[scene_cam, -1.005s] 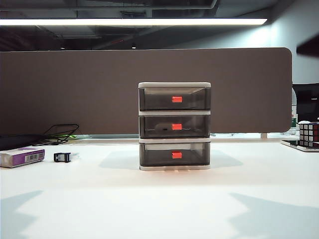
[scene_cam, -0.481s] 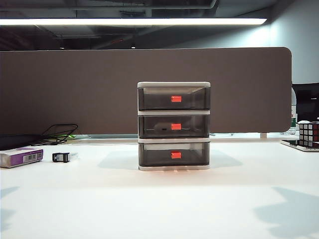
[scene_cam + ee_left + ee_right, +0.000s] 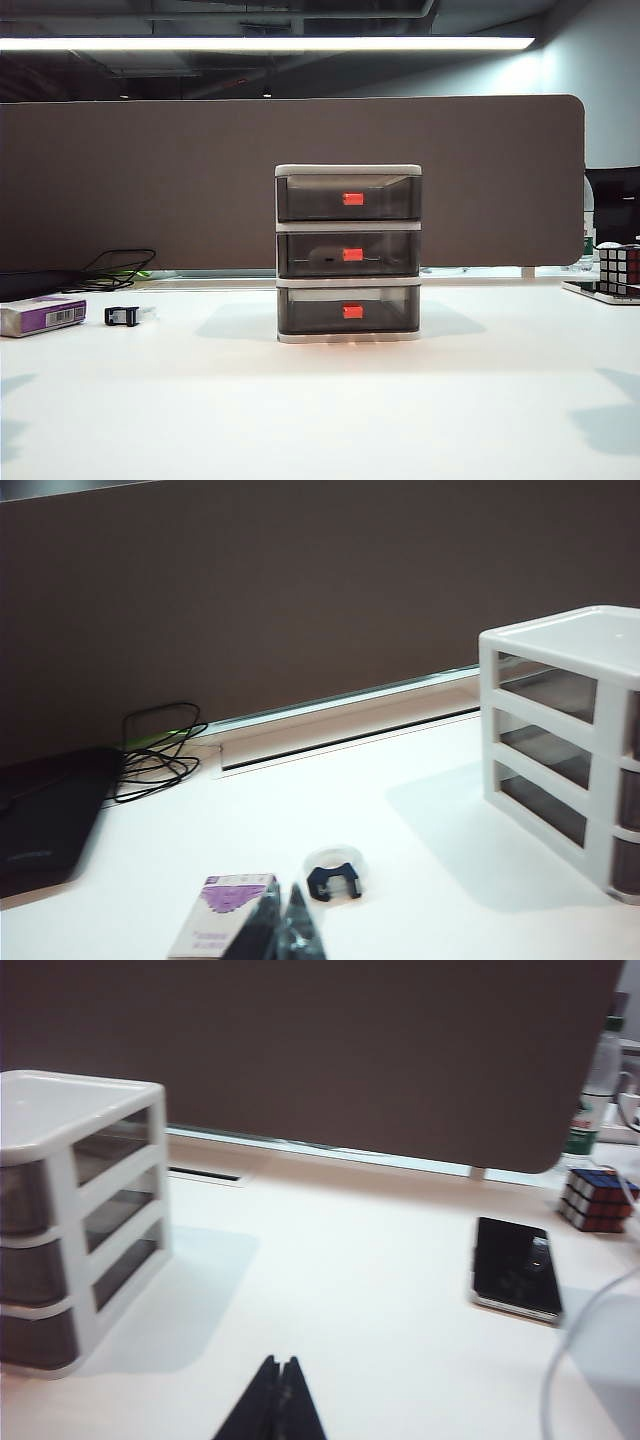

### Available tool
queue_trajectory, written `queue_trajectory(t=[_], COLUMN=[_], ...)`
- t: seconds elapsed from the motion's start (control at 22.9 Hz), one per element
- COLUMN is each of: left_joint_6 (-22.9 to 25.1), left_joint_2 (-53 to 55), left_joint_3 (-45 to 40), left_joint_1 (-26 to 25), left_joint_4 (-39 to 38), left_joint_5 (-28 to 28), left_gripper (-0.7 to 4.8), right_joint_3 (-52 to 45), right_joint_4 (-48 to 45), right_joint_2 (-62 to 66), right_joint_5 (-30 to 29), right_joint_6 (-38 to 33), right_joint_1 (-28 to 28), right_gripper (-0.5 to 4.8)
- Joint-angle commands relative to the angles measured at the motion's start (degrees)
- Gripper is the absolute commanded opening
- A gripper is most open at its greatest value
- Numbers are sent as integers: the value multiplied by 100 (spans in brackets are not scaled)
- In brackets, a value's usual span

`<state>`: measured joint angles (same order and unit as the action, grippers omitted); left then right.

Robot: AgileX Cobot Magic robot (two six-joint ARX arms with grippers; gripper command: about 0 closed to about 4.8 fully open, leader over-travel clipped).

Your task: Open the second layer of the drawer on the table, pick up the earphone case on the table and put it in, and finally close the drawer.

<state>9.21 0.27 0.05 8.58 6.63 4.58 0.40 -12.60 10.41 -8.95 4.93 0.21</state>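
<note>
Compared with a second ago, the shadows on the table (image 3: 320, 420) are seen to have slid outward toward both near corners, so the arms are judged to be swinging away. All three layers of the drawer (image 3: 348, 253) are shut. A pale rounded shape, likely the earphone case (image 3: 322, 257), is glimpsed inside the second layer (image 3: 350, 254), so the task is judged essentially finished. The left gripper (image 3: 283, 927) is seen pinched shut and empty near the purple box (image 3: 225, 913); the right gripper (image 3: 279, 1400) is likewise closed on nothing, right of the drawer.

Purple-and-white box (image 3: 43, 315), black clip (image 3: 122, 316), Rubik's cube (image 3: 620, 270)
</note>
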Motion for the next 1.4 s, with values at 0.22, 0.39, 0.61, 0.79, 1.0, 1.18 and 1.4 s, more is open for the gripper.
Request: queue_trajectory(t=[0.22,0.39,0.61,0.79,1.0,1.18,1.4], left_joint_6=[33,-2,-22,-24,-22,-22,-22], left_joint_2=[227,225,223,225,225,225,225], left_joint_3=[35,35,37,37,37,37,37], left_joint_1=[-17,-17,-15,-15,-15,-15,-15], left_joint_4=[26,4,-289,-525,-581,-581,-581], left_joint_5=[-330,-402,-70,-48,-48,-48,-48], left_gripper=[-6,-6,-5,-5,-5,-5,-5], right_joint_3=[-37,-37,-37,-37,-37,-37,-37], right_joint_4=[-136,-96,-83,-83,-85,-85,-85], right_joint_2=[9,9,9,9,9,9,9], right_joint_5=[2,2,2,2,0,0,0], right_joint_6=[-59,-59,-59,-59,-59,-59,-59], right_joint_1=[-116,-116,-114,-114,-114,-114,-114], right_gripper=[-5,-4,-4,-4,-4,-4,-4])
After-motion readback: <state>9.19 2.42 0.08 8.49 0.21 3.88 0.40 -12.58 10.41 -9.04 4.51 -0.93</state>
